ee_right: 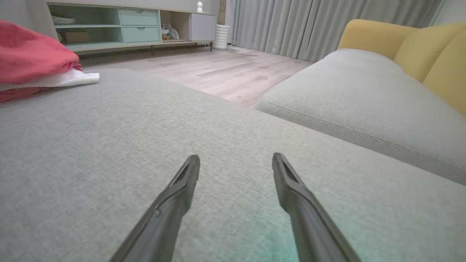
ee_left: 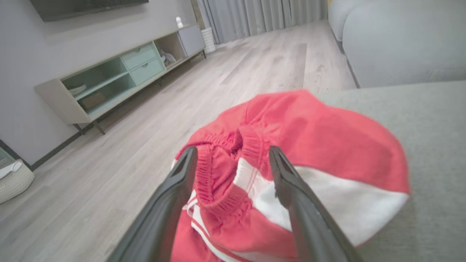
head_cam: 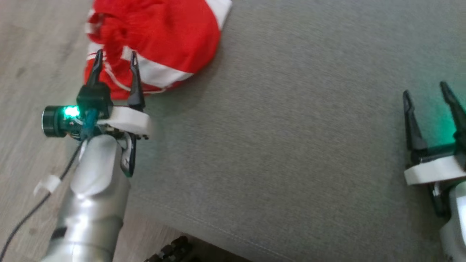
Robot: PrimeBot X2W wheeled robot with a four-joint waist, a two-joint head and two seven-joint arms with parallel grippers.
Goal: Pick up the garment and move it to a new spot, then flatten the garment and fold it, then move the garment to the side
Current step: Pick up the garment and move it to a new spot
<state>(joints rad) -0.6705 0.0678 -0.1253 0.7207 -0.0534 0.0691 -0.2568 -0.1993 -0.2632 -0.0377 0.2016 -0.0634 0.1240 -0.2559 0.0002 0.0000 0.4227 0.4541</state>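
Right gripper (head_cam: 425,89), fingers apart and empty, hangs over the bare grey cushion (head_cam: 291,145); left gripper (head_cam: 116,54), also spread, has its tips at the red-and-white garment (head_cam: 164,36), bunched at the cushion's far left corner, waistband toward it, long axis unclear

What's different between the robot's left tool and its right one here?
The left tool is at the red-and-white garment; the right tool is far across the grey cushion. The left tool's fingers frame the bunched waistband; the right tool's frame bare fabric. Both are open, gripping nothing.
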